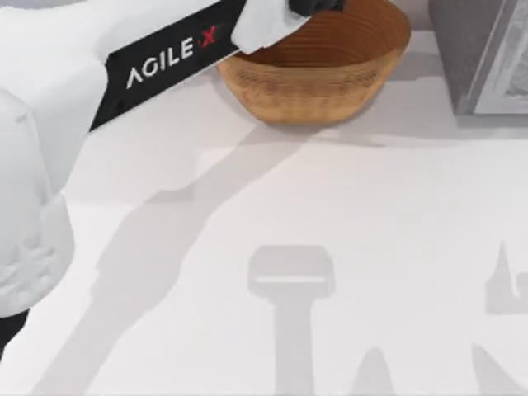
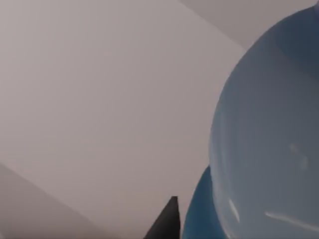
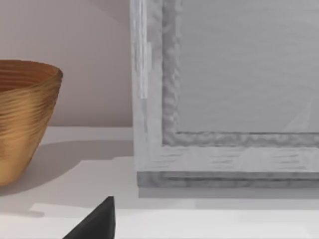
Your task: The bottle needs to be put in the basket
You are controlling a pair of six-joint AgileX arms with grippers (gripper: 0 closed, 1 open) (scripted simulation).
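The basket point(image 1: 318, 78) is a wide tan woven bowl at the table's far middle, and its side wall point(image 3: 22, 119) shows in the right wrist view. My left arm reaches from the left across to the basket, with my left gripper point(image 1: 318, 5) above the basket's far inner side at the picture's top edge. In the left wrist view the bottle point(image 2: 269, 149) looms very close as a rounded blue shape, with one dark fingertip point(image 2: 168, 219) beside it; the gripper is shut on it. My right gripper point(image 3: 102, 224) is parked low over the table, to the right of the basket.
A grey framed box point(image 1: 483, 54) stands at the far right, just right of the basket, and it rises close ahead in the right wrist view point(image 3: 224, 99). Arm shadows lie across the white table point(image 1: 272, 206).
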